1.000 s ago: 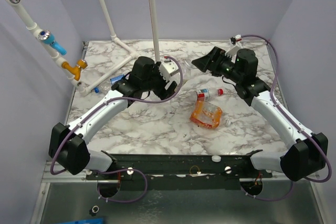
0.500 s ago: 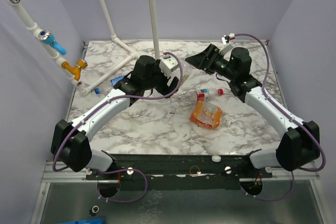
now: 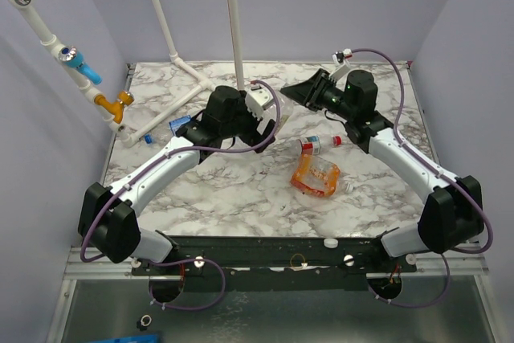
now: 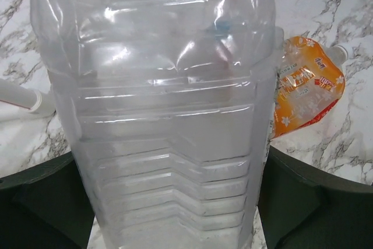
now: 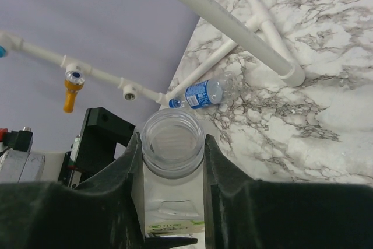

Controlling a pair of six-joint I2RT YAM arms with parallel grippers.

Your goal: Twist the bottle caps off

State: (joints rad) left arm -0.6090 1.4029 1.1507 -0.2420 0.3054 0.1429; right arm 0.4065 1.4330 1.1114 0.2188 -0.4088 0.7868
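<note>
Clear tall bottle (image 4: 169, 115), upper centre of the overhead view: my left gripper (image 4: 175, 202) is opening around its body, my right gripper (image 5: 173, 158) pinches its neck; the mouth looks uncapped, so next I should probably release and take another bottle.

1. Tall bottle (image 4: 169, 115): over the middle of the table (image 3: 241, 198).
2. Small bottle (image 3: 315, 144): right of it.
3. Flat bottle (image 3: 316, 176): just before the small bottle.
4. Pepsi bottle (image 5: 201, 93): near the left edge, beside the pipes (image 3: 161, 108).

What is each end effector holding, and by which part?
Only the right end effector holds the clear bottle, by its neck; the left end effector is opening around its ribbed body.
</note>
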